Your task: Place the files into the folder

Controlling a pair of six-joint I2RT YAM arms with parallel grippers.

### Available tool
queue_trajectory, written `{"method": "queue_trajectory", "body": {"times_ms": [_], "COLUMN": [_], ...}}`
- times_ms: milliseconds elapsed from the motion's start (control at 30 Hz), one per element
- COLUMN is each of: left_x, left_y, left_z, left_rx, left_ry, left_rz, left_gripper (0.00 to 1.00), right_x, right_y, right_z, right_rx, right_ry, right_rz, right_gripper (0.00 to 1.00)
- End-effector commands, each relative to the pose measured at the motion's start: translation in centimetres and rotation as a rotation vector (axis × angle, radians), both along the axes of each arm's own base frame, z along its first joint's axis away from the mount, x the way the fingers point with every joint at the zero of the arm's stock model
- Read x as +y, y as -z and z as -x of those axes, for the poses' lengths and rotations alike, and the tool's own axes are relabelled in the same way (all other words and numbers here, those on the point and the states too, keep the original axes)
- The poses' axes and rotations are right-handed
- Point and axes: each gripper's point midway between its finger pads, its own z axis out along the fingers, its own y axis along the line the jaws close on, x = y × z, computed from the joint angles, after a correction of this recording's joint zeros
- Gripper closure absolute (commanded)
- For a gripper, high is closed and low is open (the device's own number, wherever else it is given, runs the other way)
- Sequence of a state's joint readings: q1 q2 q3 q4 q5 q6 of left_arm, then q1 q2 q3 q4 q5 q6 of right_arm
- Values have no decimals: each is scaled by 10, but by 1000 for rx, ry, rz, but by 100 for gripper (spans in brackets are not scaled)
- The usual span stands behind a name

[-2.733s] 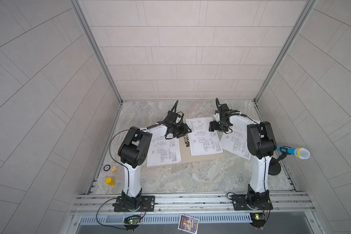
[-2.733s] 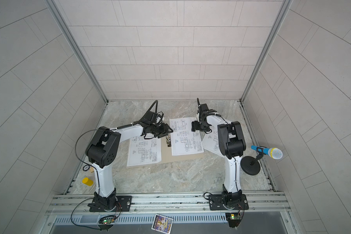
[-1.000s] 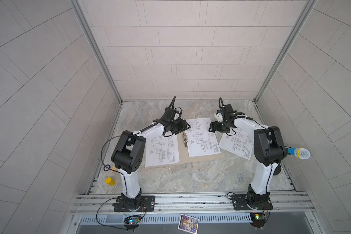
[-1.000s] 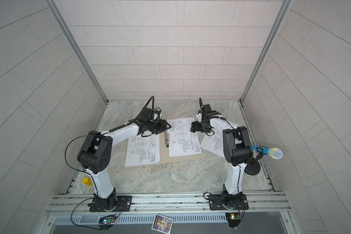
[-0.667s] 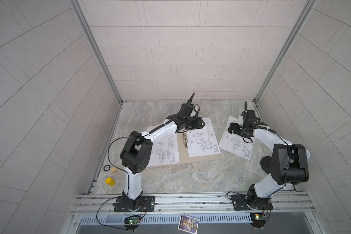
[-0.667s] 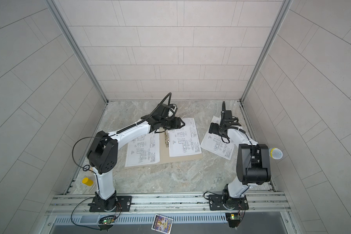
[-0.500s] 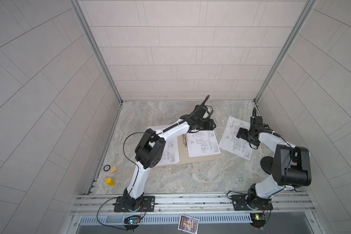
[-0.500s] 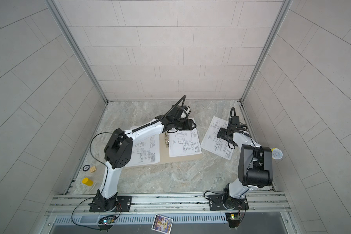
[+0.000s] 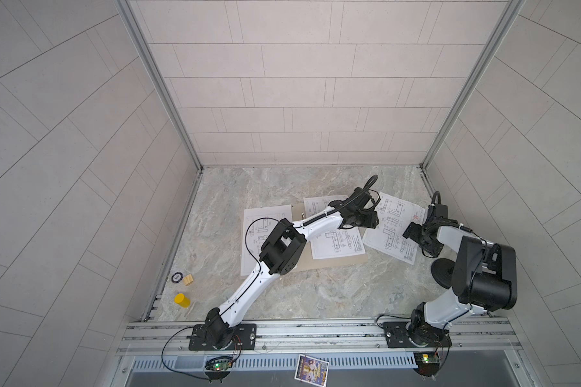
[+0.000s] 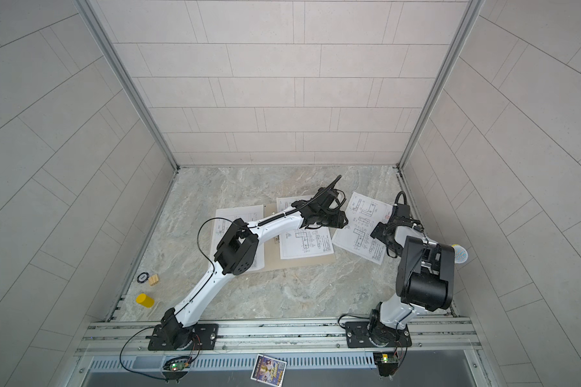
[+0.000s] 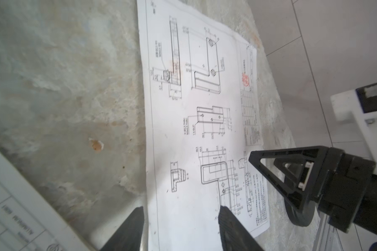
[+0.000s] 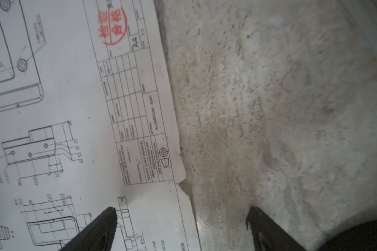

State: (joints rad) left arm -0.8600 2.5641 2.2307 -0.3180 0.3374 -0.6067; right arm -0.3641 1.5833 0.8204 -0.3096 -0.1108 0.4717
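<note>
The loose sheet (image 9: 393, 231) lies on the worktop (image 9: 316, 295) right of centre in both top views. It is beside the open tan folder (image 9: 332, 263), which carries a second sheet (image 9: 336, 241). Its title block (image 12: 139, 130) reads "A4", "ALUMINIUM - 6061" and "DO NOT SCALE DRAWING", near a red stamp (image 12: 113, 26). The right hand (image 12: 181, 210) gapes wide astride the sheet's edge, gripping nothing. The left hand (image 11: 181, 215) stands partly open astride the opposite edge, empty.

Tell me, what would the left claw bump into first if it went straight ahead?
Probably the loose drawing sheet on the table: the open left claw points low across it, with nothing in between. Depth is unclear.
</note>
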Motion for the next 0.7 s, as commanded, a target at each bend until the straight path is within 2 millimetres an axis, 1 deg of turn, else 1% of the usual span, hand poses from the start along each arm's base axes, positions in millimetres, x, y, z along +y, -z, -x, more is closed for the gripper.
{"method": "queue_trajectory", "body": {"times_ms": [0, 233, 333, 467, 533, 600, 667], "left_x": [-1, -3, -4, -8, -11, -14, -17], "left_y": [8, 22, 28, 36, 35, 33, 29], "left_z": [-5, -4, -3, 2, 4, 6, 8], "left_rx": [18, 38, 49, 86, 91, 99, 109], "left_ry": [-26, -40, -36, -24, -13, -5, 1], "left_rz": [-10, -36, -36, -24, -14, 2, 24], "left_gripper": [40, 41, 41, 42, 42, 45, 53], "right_x": [10, 11, 13, 16, 18, 19, 20], "right_y": [14, 12, 15, 15, 16, 16, 16], "right_z": [2, -1, -1, -4, -5, -6, -6], "right_rx": [16, 7, 9, 3, -1, -4, -4], "right_ry": [-11, -18, -23, -31, -38, -42, -43], "right_rz": [-76, -80, -96, -110, -123, -132, -133], "right_gripper": [6, 6, 7, 8, 8, 8, 8]}}
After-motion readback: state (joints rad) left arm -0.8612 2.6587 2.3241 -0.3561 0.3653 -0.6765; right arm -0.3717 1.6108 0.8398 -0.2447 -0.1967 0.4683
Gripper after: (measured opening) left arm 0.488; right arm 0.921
